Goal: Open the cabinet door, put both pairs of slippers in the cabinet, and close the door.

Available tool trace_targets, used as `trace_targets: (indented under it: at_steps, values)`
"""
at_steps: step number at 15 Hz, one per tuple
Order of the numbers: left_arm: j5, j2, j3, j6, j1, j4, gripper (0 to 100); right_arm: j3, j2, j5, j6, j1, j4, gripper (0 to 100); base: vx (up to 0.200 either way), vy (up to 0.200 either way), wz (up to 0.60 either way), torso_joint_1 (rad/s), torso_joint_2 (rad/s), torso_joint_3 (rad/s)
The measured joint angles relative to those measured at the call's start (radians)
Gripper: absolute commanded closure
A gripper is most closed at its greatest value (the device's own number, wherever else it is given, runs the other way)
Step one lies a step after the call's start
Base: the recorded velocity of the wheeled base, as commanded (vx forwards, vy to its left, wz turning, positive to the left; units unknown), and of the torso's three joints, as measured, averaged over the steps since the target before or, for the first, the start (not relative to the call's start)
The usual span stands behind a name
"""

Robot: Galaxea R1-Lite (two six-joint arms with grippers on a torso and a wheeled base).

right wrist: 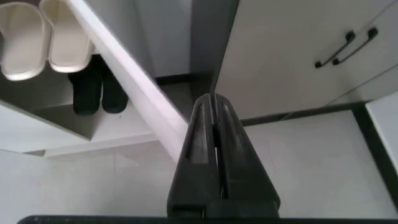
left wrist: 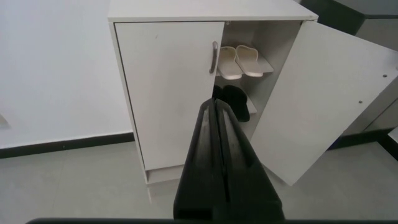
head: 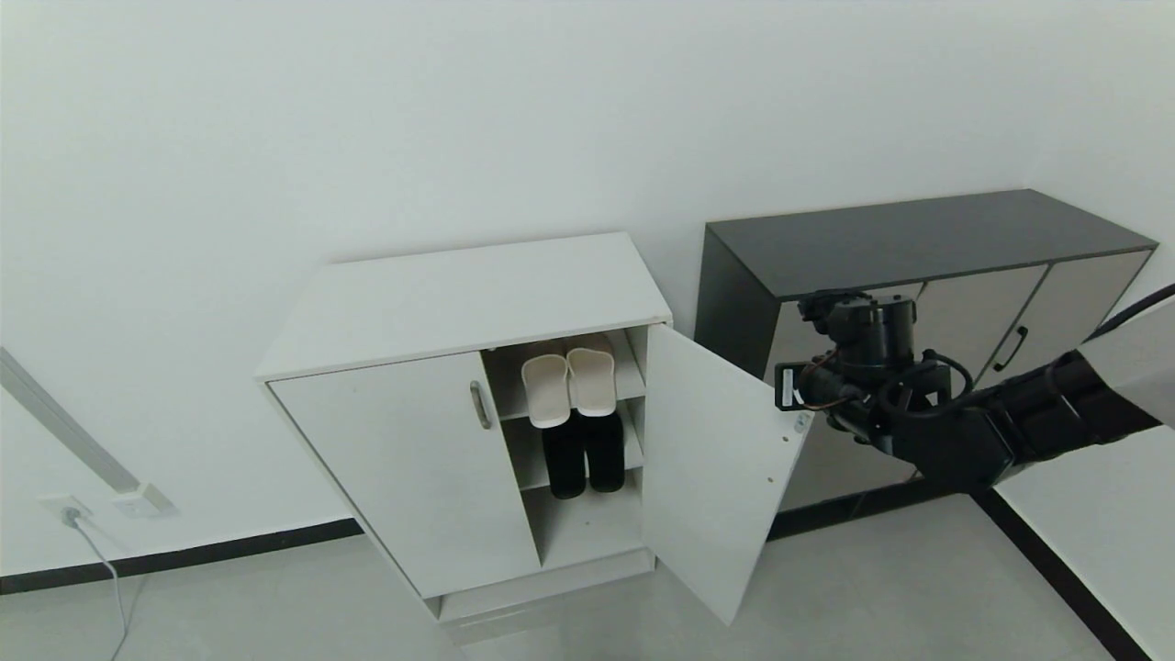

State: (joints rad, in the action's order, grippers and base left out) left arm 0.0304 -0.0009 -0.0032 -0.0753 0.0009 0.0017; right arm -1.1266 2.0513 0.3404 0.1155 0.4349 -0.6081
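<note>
The white cabinet (head: 459,303) stands against the wall with its left door closed and its right door (head: 716,468) swung open. A white pair of slippers (head: 569,384) lies on the upper shelf, a black pair (head: 583,450) on the shelf below. My right gripper (head: 791,395) is shut and empty at the outer edge of the open door (right wrist: 130,74), on its outer side. In the right wrist view its closed tips (right wrist: 214,99) sit just beside that edge. My left gripper (left wrist: 214,107) is shut on nothing, well in front of the cabinet, pointing at the closed door's handle (left wrist: 213,57).
A dark grey sideboard (head: 918,239) with handled doors (right wrist: 345,46) stands right of the cabinet, close behind the open door. A wall socket with a cable (head: 64,509) is at far left. Bare floor (head: 872,597) lies in front.
</note>
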Motion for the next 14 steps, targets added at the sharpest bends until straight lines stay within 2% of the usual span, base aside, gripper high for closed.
trace_targets:
  at_steps: [9,14]
  values:
    - [0.000,0.000,0.000,-0.001,0.000,0.000,100,-0.035,0.084,-0.010,0.007,-0.031,0.000,100,0.000,0.000,0.00,0.000,0.00,0.000]
    - [0.000,0.000,0.000,-0.003,0.001,0.000,100,-0.012,0.087,-0.006,0.010,0.013,-0.005,100,0.000,0.000,0.00,0.000,0.00,0.000]
